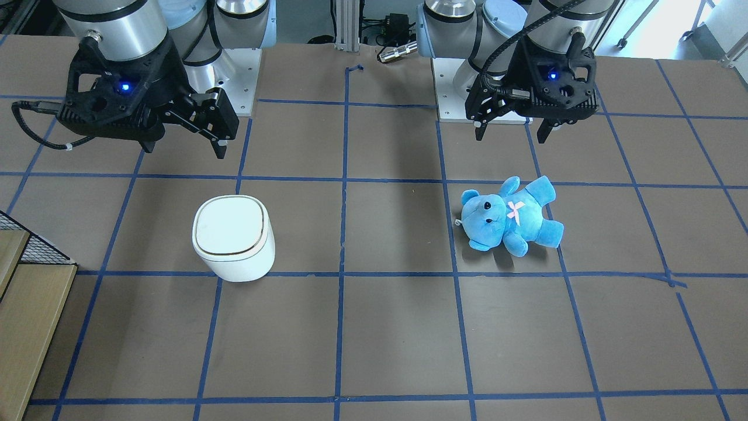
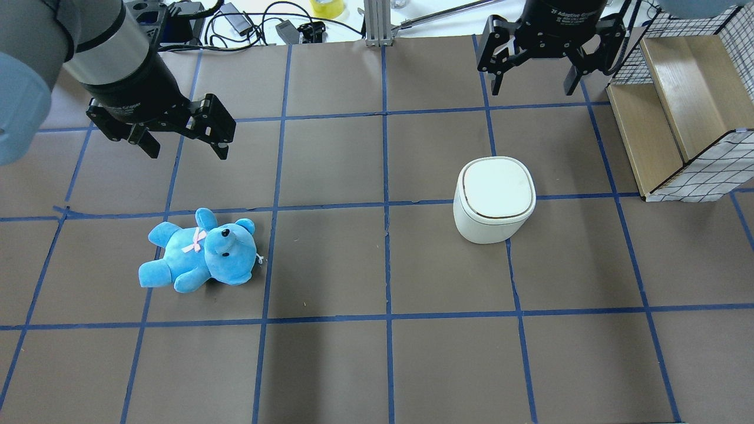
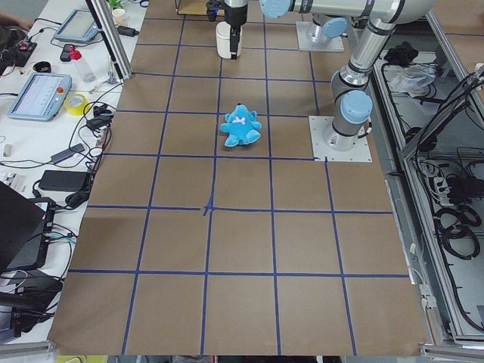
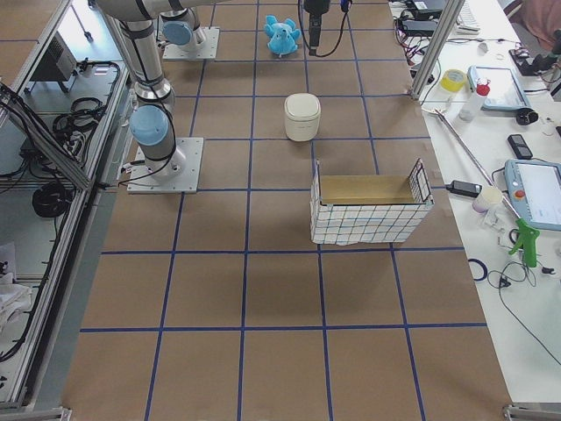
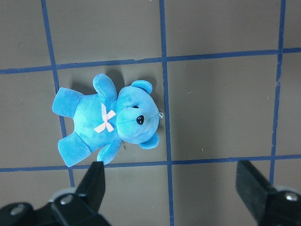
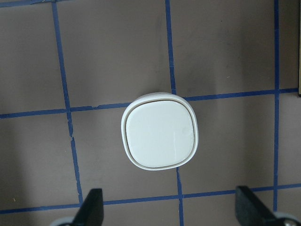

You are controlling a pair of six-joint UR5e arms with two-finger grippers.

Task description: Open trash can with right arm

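Note:
The white trash can stands upright with its flap lid shut; it also shows in the overhead view and, from straight above, in the right wrist view. My right gripper hangs open and empty well above the table, on the robot's side of the can and not touching it. It also shows in the overhead view and the right wrist view. My left gripper is open and empty above the table near a blue teddy bear.
The teddy bear lies on its back, far from the can. A wire basket with wooden panels stands beside the can on the robot's right. Blue tape lines grid the brown table. Cables and tools lie beyond the far edge.

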